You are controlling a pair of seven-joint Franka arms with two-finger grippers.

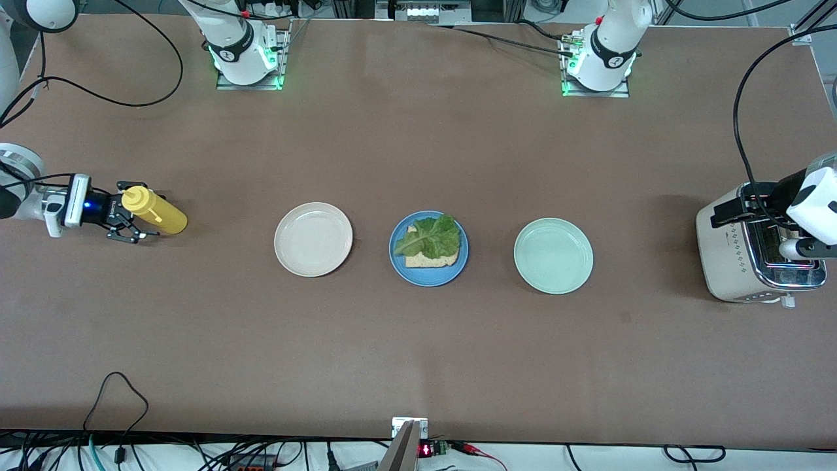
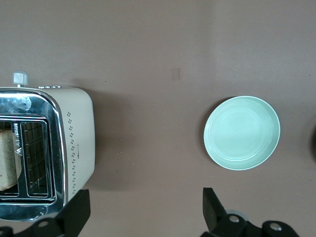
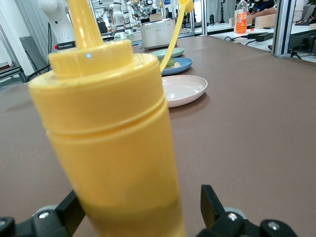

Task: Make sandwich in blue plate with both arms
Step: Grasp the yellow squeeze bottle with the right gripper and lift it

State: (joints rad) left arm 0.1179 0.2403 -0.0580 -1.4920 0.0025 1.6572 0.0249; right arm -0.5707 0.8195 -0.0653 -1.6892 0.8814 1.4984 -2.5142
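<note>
The blue plate point(image 1: 418, 280) lies mid-table and holds one tan bread slice point(image 1: 431, 260) with a green lettuce leaf point(image 1: 431, 237) on top; no second slice is on it. Another bread slice point(image 2: 7, 160) sits in a slot of the toaster point(image 2: 49, 148). My left gripper point(image 2: 145, 210) is open and empty, up over the toaster point(image 1: 732, 261) at the left arm's end of the table point(image 1: 666, 190). My right gripper point(image 1: 145, 210) is open, its fingers on either side of a yellow squeeze bottle point(image 1: 160, 212), which fills the right wrist view point(image 3: 113, 138), where the gripper point(image 3: 142, 207) shows too.
A cream-white plate point(image 1: 313, 239) lies beside the blue plate toward the right arm's end, and a pale mint-green plate point(image 1: 553, 255) toward the left arm's end; the mint plate also shows in the left wrist view point(image 2: 242, 132). Cables lie along the table's edges.
</note>
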